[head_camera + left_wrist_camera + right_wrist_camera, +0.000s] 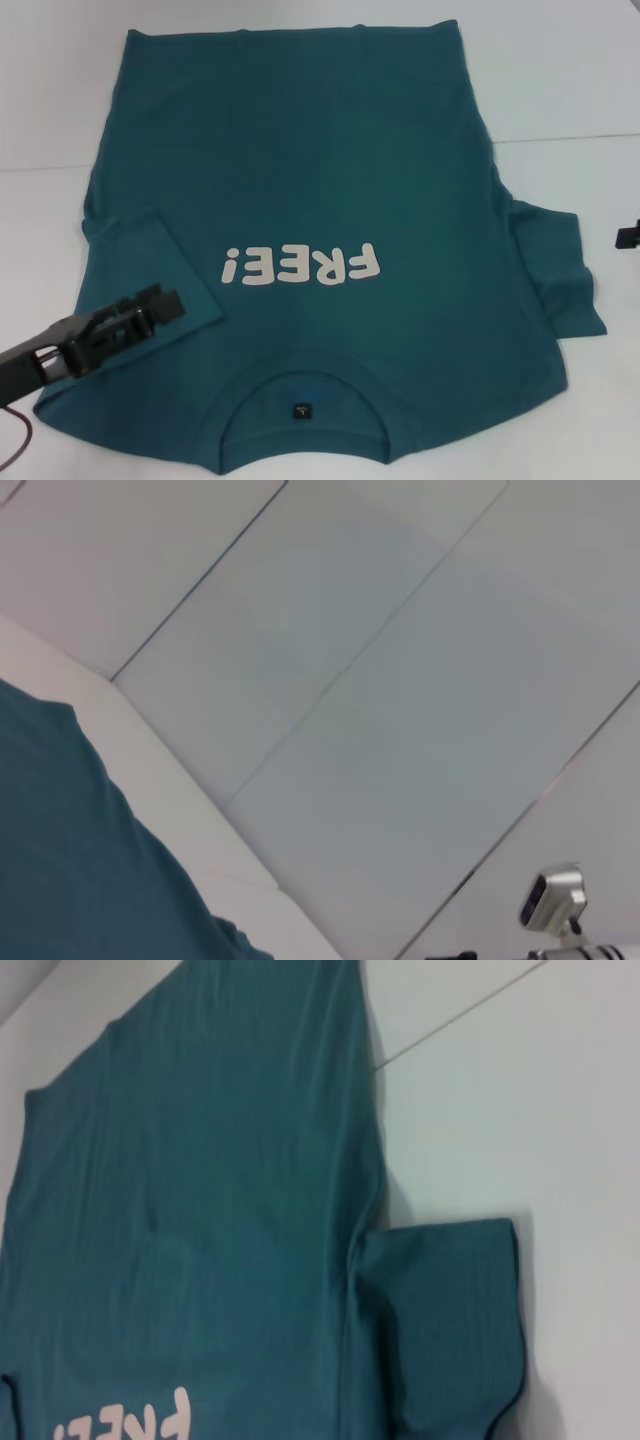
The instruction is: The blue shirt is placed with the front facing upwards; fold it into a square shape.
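Observation:
The blue shirt (310, 190) lies front up on the white table (580, 70), with its collar (303, 405) nearest me and the cream "FREE!" lettering (303, 266) upside down. The sleeve on my left (150, 260) is folded in over the body. The sleeve on my right (555, 270) lies spread out flat and also shows in the right wrist view (450, 1320). My left gripper (158, 305) hovers at the folded sleeve's near edge. Only a dark tip of my right gripper (628, 236) shows at the right border, clear of the shirt.
The shirt's hem (290, 35) reaches near the table's far side. A seam or edge line (570, 138) crosses the table on the right. The left wrist view shows the shirt's edge (80, 860), the table rim (150, 750), a panelled wall and a metal fitting (552, 900).

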